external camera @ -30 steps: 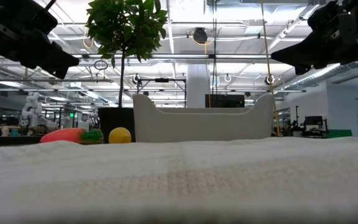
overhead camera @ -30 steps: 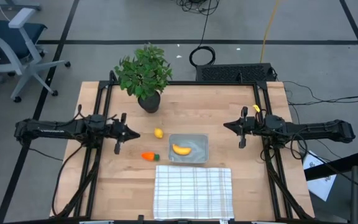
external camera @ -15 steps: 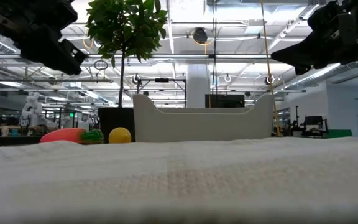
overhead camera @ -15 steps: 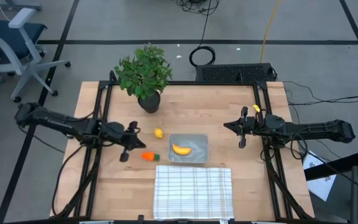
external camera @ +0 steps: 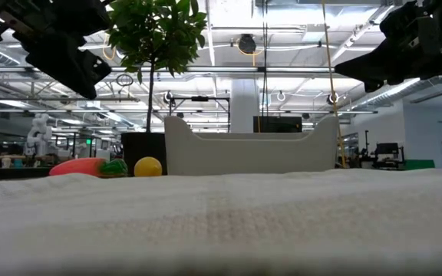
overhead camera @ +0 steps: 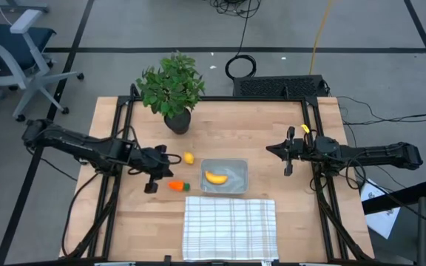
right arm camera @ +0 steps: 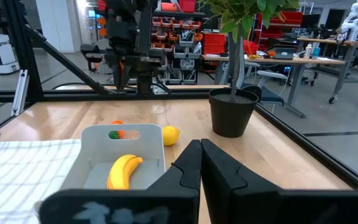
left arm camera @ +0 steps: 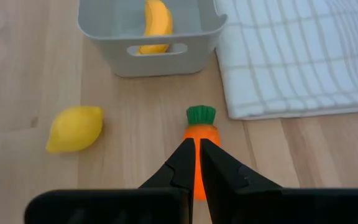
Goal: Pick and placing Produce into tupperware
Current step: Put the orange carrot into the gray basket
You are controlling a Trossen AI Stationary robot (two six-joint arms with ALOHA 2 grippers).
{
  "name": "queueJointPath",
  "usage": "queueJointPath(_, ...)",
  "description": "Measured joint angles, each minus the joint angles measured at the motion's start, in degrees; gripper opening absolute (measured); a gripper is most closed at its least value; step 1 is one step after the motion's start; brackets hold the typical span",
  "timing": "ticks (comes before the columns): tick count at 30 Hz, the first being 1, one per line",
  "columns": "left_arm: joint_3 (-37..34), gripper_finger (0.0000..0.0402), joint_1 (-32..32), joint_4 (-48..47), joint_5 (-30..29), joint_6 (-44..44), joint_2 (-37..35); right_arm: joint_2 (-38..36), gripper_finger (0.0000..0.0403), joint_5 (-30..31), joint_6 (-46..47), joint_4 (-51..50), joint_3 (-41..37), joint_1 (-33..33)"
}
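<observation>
Left claw (left arm camera: 197, 163) above carrot (left arm camera: 199, 140)

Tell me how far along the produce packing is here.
Done: the banana lies in the tupperware. In hand: nothing; the left gripper, fingers closed, is above the carrot. Left: carrot and lemon on the table. The right gripper waits at the right.

yellow banana (overhead camera: 214, 177), orange carrot (overhead camera: 174, 185), checked cloth (overhead camera: 230, 227)

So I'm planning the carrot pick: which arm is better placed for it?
Left. Its end effector hangs above the carrot, fingers shut. The right end effector waits beyond the tupperware, which already holds the banana.
</observation>
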Motion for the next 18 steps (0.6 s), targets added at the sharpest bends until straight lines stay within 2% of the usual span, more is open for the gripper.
queueJointPath(8, 1.61, 0.0026, 0.0, -0.5, 0.21, -0.45, 0.97, 0.0, 0.0, 0.0, 0.0, 0.0, 0.0, -0.01)
queueJointPath(13, 5.43, 0.0026, -0.53, -1.93, -0.29, -1.04, 4.56, 0.0, 0.0, 0.02, 0.0, 0.09, 0.0, -0.02)
queueJointPath(18, 11.0, 0.0026, -1.23, -10.76, -0.27, -0.8, 10.47, 0.04, 0.0, 0.02, 0.0, 0.42, 0.0, -0.01)
